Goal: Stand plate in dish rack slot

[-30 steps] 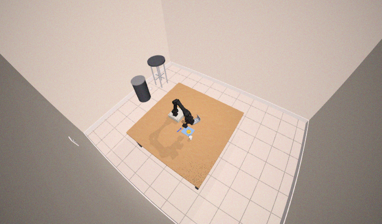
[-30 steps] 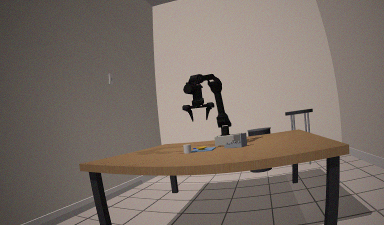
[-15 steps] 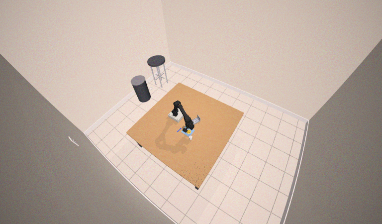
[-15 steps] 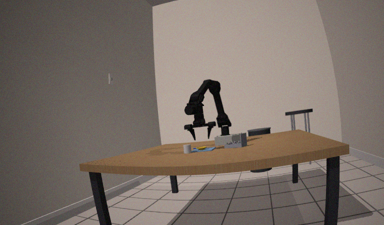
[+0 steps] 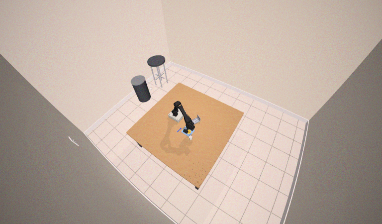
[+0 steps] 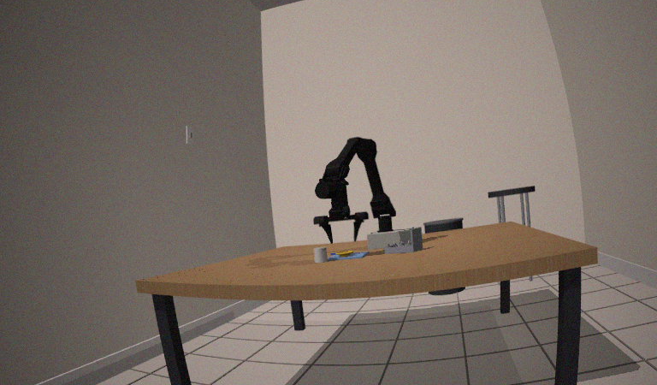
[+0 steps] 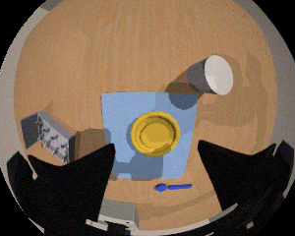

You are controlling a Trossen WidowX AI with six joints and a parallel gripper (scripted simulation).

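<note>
A yellow plate [image 7: 154, 134] [image 6: 344, 252] [image 5: 189, 131] lies flat on a blue mat [image 7: 118, 112] [image 6: 356, 255]. My gripper [image 7: 158, 147] [image 6: 342, 238] is open and empty. It hangs straight above the plate, fingers pointing down, one to each side of it, clear of it. The grey dish rack [image 7: 51, 136] [image 6: 400, 248] [image 5: 198, 119] stands on the table beside the mat, to the left in the wrist view.
A grey cup [image 7: 212, 77] [image 6: 319, 254] [image 5: 191, 137] stands near the mat's corner. A small blue spoon [image 7: 174, 187] [image 5: 178, 130] lies on the table by the mat's edge. The arm's white base [image 5: 174, 116] [image 6: 385, 239] sits behind the rack. A stool [image 5: 157, 66] and a dark bin [image 5: 140, 88] stand off the table.
</note>
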